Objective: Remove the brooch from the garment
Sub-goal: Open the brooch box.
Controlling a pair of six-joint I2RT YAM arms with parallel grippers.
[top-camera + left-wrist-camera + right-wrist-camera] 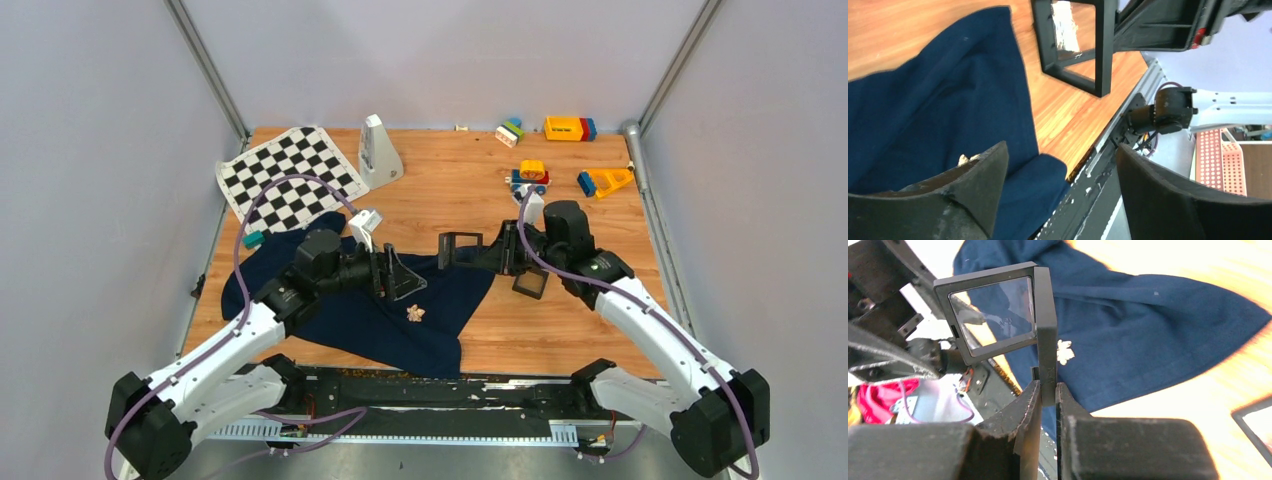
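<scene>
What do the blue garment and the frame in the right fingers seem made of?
Garment: soft matte cloth, judging by its folds and limp edges. Frame: rigid matte black rim, probably plastic, around a clear glossy pane that shows reflections; glass or plastic, unclear.

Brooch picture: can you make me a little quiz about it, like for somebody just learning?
1. True or false: the brooch lies on the garment.
2. What does the right pincer hold? A) a toy block B) a black frame C) the mat
3. Fill in: the left pincer is ___ (open or shut).

Key: 1 true; 2 B; 3 open.
</scene>
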